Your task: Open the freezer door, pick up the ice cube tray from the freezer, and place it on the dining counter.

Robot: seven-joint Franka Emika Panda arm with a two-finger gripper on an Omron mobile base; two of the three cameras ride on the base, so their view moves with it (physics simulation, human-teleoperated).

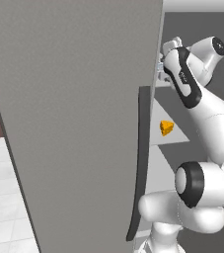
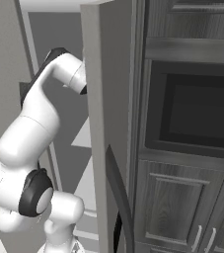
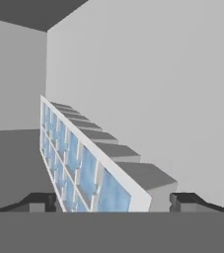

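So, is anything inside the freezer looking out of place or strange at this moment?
Nothing looks spilled or damaged. The ice cube tray appears tilted in the hand view, but that camera rolls with the hand, so it need not be askew. An orange cheese wedge sits on a freezer shelf, an unusual place for it.

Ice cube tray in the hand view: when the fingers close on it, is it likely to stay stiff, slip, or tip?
The ice cube tray looks moulded, with straight rims and regular cells, so probably stiff. Its smooth grey sides could be somewhat slippery. It is long and narrow, and the gripper straddles one end, so the far end may well sag or swing once lifted.
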